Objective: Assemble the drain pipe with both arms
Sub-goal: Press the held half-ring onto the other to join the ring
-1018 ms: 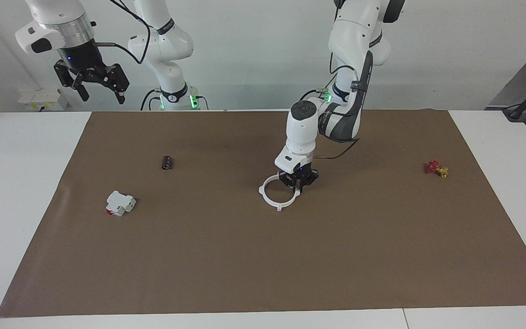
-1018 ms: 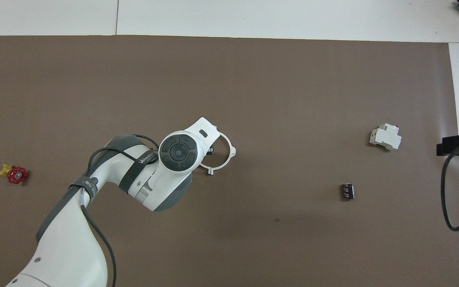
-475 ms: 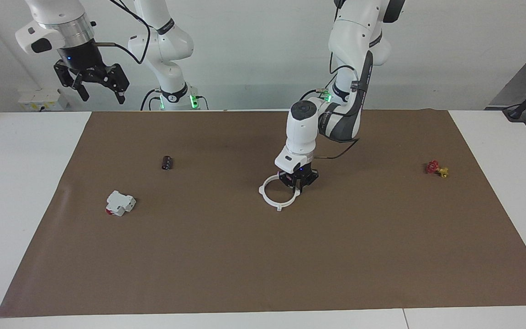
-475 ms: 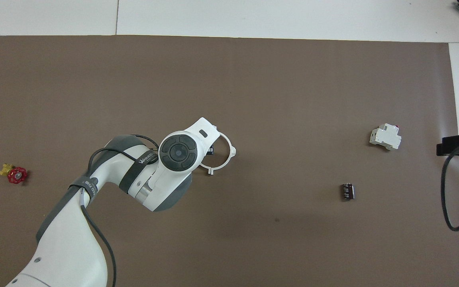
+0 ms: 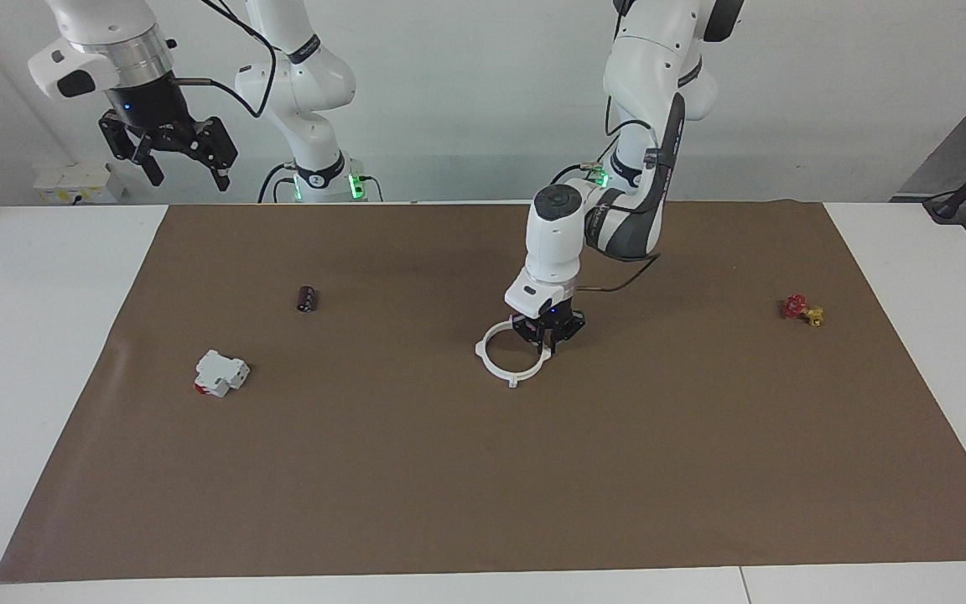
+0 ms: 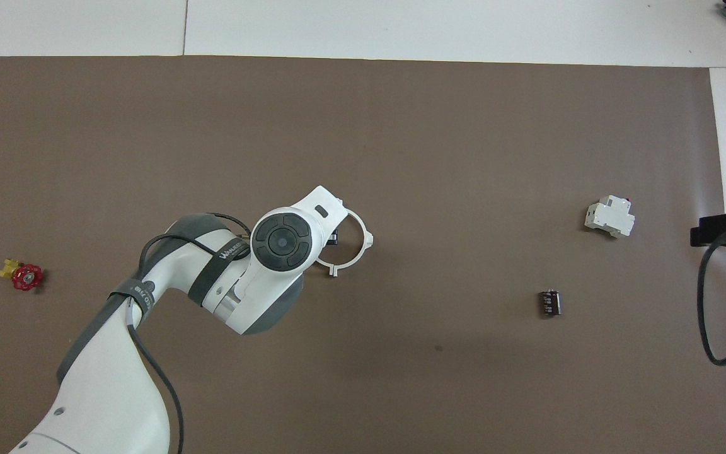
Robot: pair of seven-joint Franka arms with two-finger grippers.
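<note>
My left gripper (image 5: 547, 341) pinches the thin white plastic ring (image 5: 503, 364) on matte brown paper (image 5: 483, 470); my right gripper (image 5: 171, 161) waits aloft, fingers spread.

Robotics lab: two arms (image 5: 634, 101) over a matted table (image 5: 55, 335).

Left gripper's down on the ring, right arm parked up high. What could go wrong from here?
1. The left gripper is shut on the drain pipe at one edge only; lifting may tilt the ring or split its halves.
2. The right gripper waits open above the table's edge, so nothing braces the ring.
3. From overhead, the left arm hides the grip point.
</note>
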